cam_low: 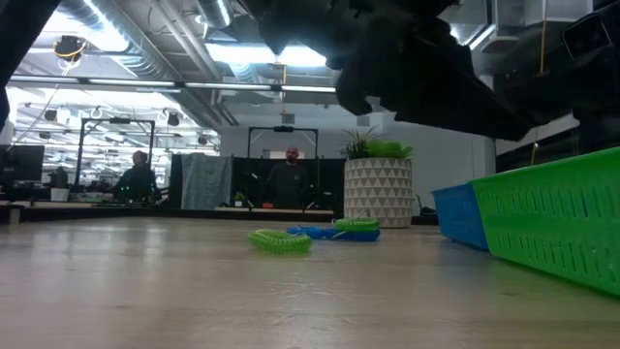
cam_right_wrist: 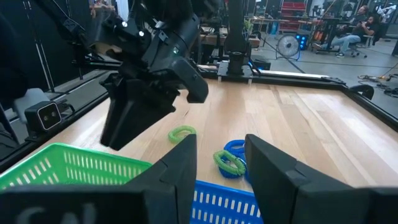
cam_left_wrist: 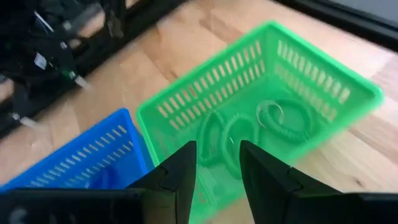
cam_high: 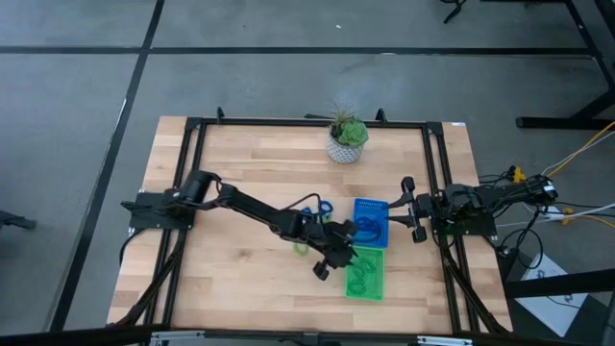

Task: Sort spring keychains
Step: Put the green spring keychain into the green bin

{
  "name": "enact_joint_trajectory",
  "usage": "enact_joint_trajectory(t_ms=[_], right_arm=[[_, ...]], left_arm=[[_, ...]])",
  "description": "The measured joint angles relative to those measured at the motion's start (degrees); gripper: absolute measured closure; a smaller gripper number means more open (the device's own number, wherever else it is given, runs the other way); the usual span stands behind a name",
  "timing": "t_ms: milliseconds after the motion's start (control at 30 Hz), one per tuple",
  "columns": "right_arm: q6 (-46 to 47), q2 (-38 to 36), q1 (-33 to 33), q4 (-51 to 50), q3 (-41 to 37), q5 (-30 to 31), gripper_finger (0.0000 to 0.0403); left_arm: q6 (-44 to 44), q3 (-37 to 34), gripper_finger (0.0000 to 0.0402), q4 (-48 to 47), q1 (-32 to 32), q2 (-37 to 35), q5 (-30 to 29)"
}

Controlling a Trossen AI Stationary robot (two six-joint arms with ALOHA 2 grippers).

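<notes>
Four keychains (cam_low: 315, 235) lie beyond the trays; my left gripper (cam_left_wrist: 214, 177) (empty, narrow gap) should approach a green one squarely.

Wooden table (cam_high: 240, 269) carries: potted plant (cam_high: 346, 140) at 12 o'clock; blue tray (cam_high: 371, 221), green tray (cam_high: 366, 273) at 4 o'clock; loose spring keychains (cam_high: 315, 210) near centre.

Two dark, slender, jointed arms with matte black casings. Left gripper (cam_left_wrist: 214, 180) and right gripper (cam_right_wrist: 219, 171): broad, wedge-shaped black fingers. Yellow, white and black cables beside right arm's base.
</notes>
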Motion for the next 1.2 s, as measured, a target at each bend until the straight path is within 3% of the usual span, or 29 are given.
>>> enact_joint_trajectory(t_ms=[433, 700, 867, 1067, 1200], right_arm=[[0.0, 0.0, 0.0, 0.0, 0.0, 0.0, 0.0267], [0.0, 0.0, 0.0, 0.0, 0.0, 0.0, 0.0267], [0.0, 0.0, 0.0, 0.0, 0.0, 0.0, 0.0267], [0.0, 0.0, 0.0, 0.0, 0.0, 0.0, 0.0267], [0.0, 0.0, 0.0, 0.0, 0.0, 0.0, 0.0267]], left_arm=[[-4.2, -0.2, 0.0292, -9.1, 2.8, -2.1, -0.8], [-9.3, -7.5, 0.0293, -3.0, 7.4, -6.7, 4.0], [-11.7, -12.9, 0.0293, 0.3, 10.1, -10.0, 4.0], [-12.7, -17.5, 0.0293, 1.7, 12.4, -13.0, 2.9], [-13.3, -18.1, 0.0294, -0.6, 13.5, -13.3, -4.0]])
